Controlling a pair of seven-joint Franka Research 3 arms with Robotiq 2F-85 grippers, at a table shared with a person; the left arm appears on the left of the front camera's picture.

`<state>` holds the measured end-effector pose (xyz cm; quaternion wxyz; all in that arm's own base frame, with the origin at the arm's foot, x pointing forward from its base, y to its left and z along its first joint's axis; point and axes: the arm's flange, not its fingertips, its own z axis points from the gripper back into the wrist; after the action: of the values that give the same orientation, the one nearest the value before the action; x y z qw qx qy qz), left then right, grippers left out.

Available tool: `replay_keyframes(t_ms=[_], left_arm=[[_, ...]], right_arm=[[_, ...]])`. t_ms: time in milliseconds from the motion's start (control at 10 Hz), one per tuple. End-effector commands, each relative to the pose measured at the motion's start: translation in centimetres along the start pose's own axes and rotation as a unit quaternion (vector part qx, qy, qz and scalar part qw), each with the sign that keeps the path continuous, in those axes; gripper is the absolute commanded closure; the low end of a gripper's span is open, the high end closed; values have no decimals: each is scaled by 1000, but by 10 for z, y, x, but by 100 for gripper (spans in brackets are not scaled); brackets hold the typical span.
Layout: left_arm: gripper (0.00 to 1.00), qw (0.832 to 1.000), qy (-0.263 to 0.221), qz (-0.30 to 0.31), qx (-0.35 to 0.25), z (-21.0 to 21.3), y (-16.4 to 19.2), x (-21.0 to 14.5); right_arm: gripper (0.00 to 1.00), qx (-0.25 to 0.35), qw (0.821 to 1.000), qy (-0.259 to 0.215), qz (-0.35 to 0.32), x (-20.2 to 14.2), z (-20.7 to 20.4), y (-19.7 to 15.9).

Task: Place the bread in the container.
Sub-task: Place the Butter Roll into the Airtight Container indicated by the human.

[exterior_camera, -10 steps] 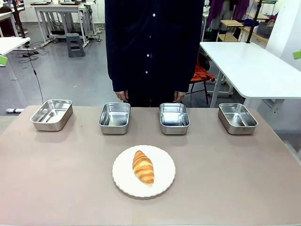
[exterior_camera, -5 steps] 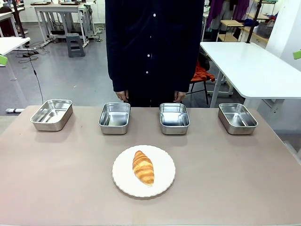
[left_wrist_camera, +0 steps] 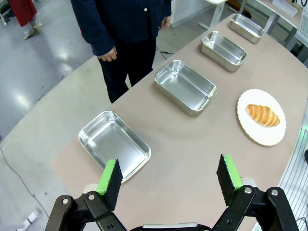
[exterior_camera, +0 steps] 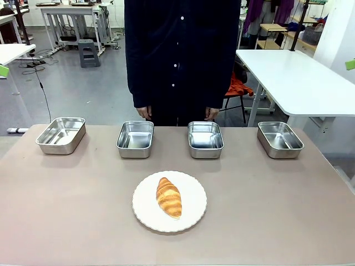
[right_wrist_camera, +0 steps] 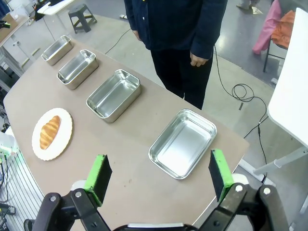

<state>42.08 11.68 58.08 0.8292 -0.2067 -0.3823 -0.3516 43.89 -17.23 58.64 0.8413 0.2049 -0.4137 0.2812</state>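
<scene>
Left pincer (left_wrist_camera: 169, 167) spread, holding nothing, its arm out of frame. Bread (exterior_camera: 168, 197) lies on plate (exterior_camera: 195, 213) mid-desk (exterior_camera: 66, 210), well apart from four containers (exterior_camera: 134, 152) along far edge. Person (exterior_camera: 180, 55) cut off above chest. Right pincer (right_wrist_camera: 159, 160) spread, holding nothing.

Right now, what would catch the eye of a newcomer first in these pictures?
A golden-brown croissant lies on a white scalloped plate at the middle of the table. Beyond it, four empty stainless-steel pans stand in a row along the far edge, in front of a standing person in dark clothing.
</scene>
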Motion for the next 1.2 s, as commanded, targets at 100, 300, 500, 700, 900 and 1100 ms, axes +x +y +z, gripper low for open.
replay_keyframes(t_ms=[100,300,500,700,900,1100], left_arm=[[0,1000,-6,-1,0,1,0,0],[0,1000,-6,-1,0,1,0,0],[0,1000,-6,-1,0,1,0,0],[0,1000,-6,-1,0,1,0,0],[0,1000,-6,-1,0,1,0,0],[0,1000,-6,-1,0,1,0,0]], right_arm=[[0,2,1000,-9,1,0,0,2],[0,2,1000,-9,1,0,0,2],[0,2,1000,-9,1,0,0,2],[0,2,1000,-9,1,0,0,2],[0,2,1000,-9,1,0,0,2],[0,2,1000,-9,1,0,0,2]])
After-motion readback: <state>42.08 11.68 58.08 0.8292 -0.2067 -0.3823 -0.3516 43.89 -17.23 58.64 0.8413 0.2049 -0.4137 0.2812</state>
